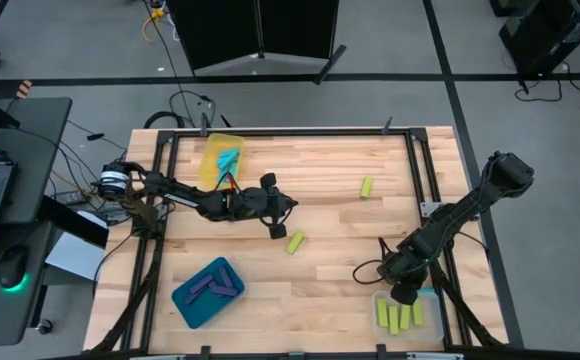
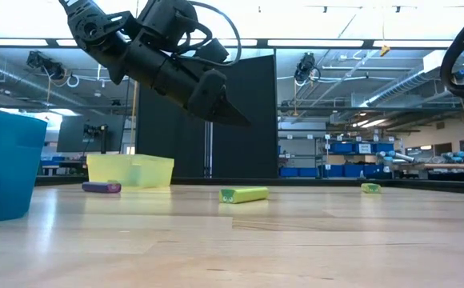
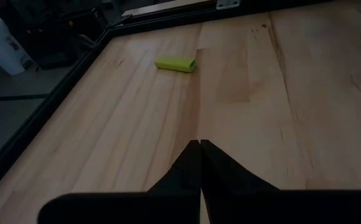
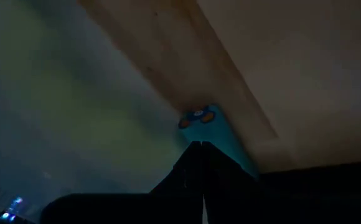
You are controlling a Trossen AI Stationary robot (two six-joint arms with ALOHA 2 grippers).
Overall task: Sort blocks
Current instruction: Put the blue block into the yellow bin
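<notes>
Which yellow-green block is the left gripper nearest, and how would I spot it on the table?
Start at the yellow tray on the table's far edge, then follow the left arm to its left gripper near the middle. The yellow-green block lies on bare wood right beside those shut fingers. The other loose yellow-green block lies alone, farther off; the rest of that colour lie in a tray.

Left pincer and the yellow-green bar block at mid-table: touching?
Apart. The low view shows the left pincer, shut and empty, hanging above the yellow-green bar block, with open background between tip and block.
</notes>
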